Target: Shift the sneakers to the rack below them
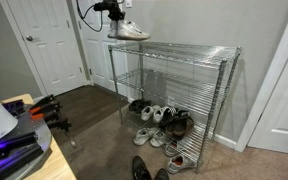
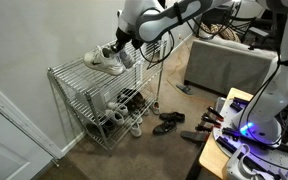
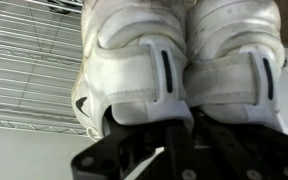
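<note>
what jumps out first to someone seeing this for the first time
The pair of white sneakers at the top corner of the chrome wire shelving unit, held by the gripper, its jaws apparently closed on their heels; the heels fill the wrist view. Next comes the jumble of shoes low in the unit.

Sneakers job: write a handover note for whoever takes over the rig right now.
The gripper is shut on the heels of the sneakers.
The sneakers are at the end of the top tier; whether they are resting or just lifted, I cannot tell.
Done: the grasp.
Left: bring them out past the edge, lower them, set them on the rack below, release.
</note>
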